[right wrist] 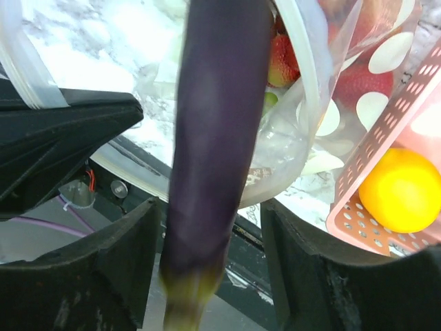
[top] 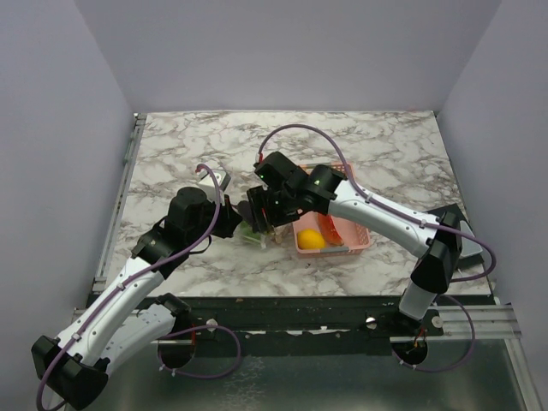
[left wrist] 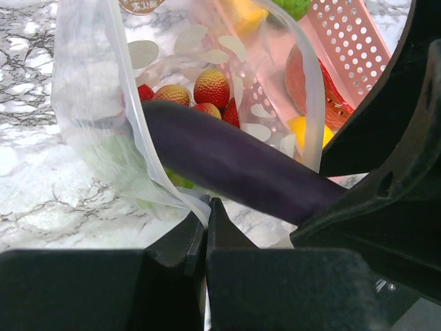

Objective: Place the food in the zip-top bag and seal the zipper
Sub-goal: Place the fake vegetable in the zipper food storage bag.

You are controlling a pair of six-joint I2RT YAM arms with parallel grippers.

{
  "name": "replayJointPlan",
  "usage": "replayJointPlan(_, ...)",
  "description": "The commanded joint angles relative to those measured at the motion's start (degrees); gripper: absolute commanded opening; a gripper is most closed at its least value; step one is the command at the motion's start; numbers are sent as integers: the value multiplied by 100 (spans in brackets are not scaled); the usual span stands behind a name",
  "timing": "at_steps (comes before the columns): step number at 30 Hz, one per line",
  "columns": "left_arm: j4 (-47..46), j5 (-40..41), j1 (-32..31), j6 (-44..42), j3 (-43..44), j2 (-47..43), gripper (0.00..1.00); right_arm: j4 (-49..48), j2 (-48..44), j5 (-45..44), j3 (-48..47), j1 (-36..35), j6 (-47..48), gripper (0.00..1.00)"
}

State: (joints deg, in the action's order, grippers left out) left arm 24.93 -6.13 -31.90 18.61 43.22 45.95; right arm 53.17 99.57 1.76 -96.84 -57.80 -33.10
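Eggplant (left wrist: pixel 234 165) dark purple, glossy; bag (left wrist: pixel 89 103) clear

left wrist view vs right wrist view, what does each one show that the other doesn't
Clearer in left wrist: the left gripper pinched shut on the mouth edge of the zip-top bag. Clearer in right wrist: the right gripper open, one finger on each side of the eggplant, plus, only there, its greenish stem end. Both: the eggplant pointing into the bag, red berries inside it, and the pink basket with a yellow fruit.
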Motion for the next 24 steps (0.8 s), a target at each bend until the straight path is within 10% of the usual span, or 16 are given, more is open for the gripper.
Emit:
replayJointPlan(1, -153, -94, -18, -19, -60, -131, 0, -233, -90, -298, -149, -38, -125, 65)
replayJointPlan(24, -162, -48, -27, -12, -68, -52, 0, -729, -1163, -1353, 608, -576, -34, 52)
